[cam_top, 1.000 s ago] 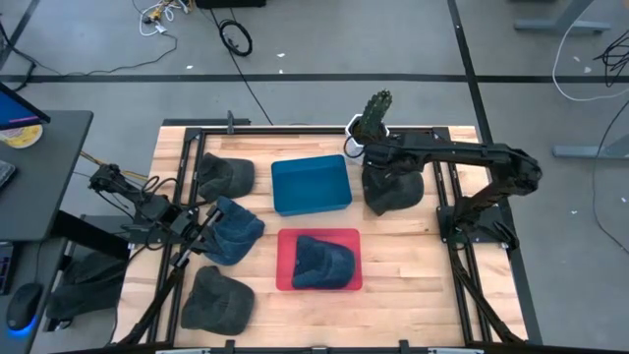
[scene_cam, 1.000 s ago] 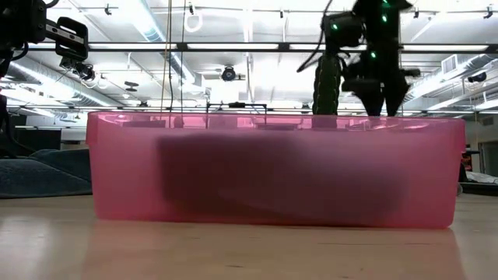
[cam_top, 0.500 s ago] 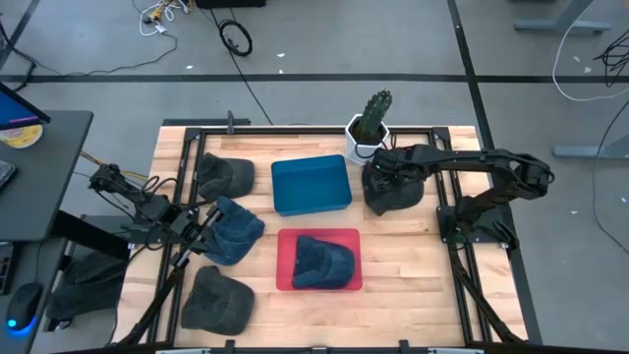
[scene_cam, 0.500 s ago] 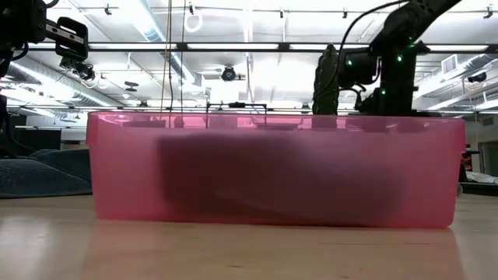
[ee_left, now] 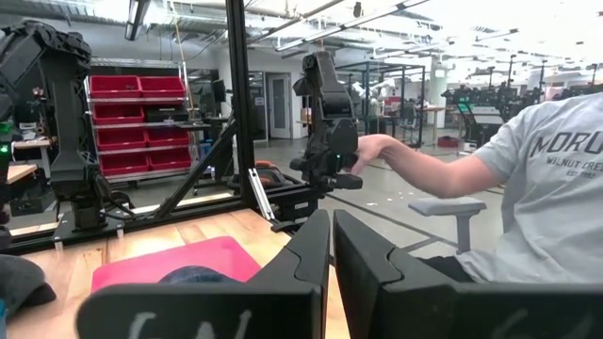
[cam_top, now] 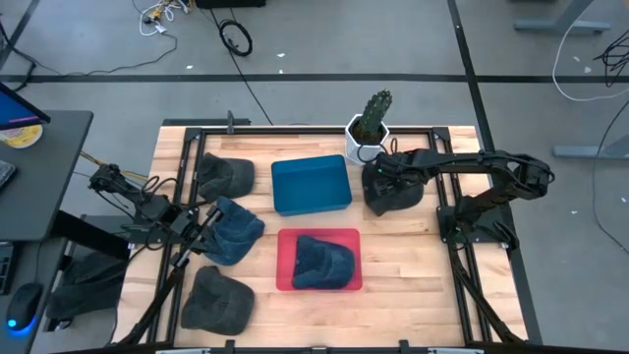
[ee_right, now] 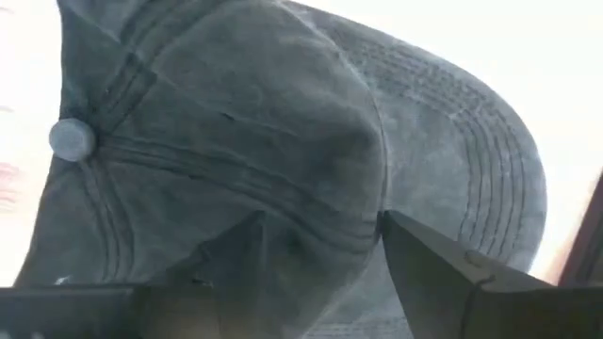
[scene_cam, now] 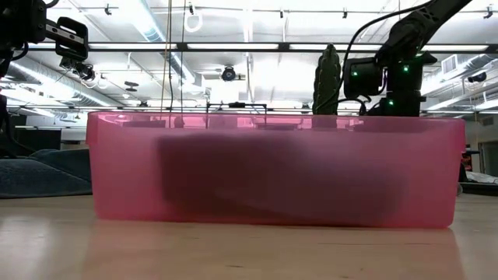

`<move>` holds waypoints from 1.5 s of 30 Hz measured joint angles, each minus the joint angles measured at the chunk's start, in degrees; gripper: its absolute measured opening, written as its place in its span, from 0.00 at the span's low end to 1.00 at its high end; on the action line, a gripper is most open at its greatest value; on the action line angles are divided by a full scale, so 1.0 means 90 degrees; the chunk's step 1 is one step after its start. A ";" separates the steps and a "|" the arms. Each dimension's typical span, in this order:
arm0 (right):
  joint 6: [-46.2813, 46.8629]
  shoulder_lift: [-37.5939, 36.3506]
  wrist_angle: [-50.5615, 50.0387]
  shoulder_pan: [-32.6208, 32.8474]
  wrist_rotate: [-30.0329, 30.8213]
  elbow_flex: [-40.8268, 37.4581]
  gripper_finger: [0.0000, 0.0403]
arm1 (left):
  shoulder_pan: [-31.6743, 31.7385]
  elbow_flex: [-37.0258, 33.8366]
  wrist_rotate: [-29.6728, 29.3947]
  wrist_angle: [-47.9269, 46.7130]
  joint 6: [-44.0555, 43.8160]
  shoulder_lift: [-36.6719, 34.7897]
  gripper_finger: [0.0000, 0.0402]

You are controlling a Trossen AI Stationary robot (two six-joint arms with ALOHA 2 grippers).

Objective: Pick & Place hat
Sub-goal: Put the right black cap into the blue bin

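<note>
**Right end effector spread over the grey cap beside the blue bin**

The right end effector (ee_right: pixel 320 250) is hanging directly above the grey cap (cam_top: pixel 391 193), which is lying just right of the blue bin (cam_top: pixel 311 184); its fingers are standing apart across the crown, brim pointing away. The left end effector (ee_left: pixel 332 247), nearly closed, is waiting far left of the blue bin. Whether the fingertips are touching cloth is hidden

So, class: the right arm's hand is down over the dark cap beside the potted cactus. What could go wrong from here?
1. The right hand has its fingers spread over the dark cap; it may pinch only loose cloth, so the cap could sag or slip out on lifting.
2. The potted cactus stands close behind that arm; a swing could knock it over.
3. The red bin already holds a blue cap; only the blue bin looks free.
</note>
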 joint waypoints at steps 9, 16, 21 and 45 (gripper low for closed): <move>0.0199 0.0000 0.0455 0.0000 -0.0185 -0.0002 0.53 | 0.0002 0.0001 0.0000 -0.0002 0.0000 0.0001 0.05; 0.0019 0.0000 0.0316 -0.0025 -0.0278 -0.0001 0.36 | -0.0001 0.0001 0.0000 -0.0001 0.0002 -0.0001 0.05; -0.0304 -0.0011 0.0018 -0.0053 -0.0304 0.0107 0.04 | 0.0001 -0.0001 0.0000 -0.0002 0.0001 -0.0001 0.05; -0.0270 -0.1343 0.0832 0.1197 -0.0038 0.1229 0.00 | 0.0002 0.0000 0.0000 -0.0002 0.0002 0.0001 0.05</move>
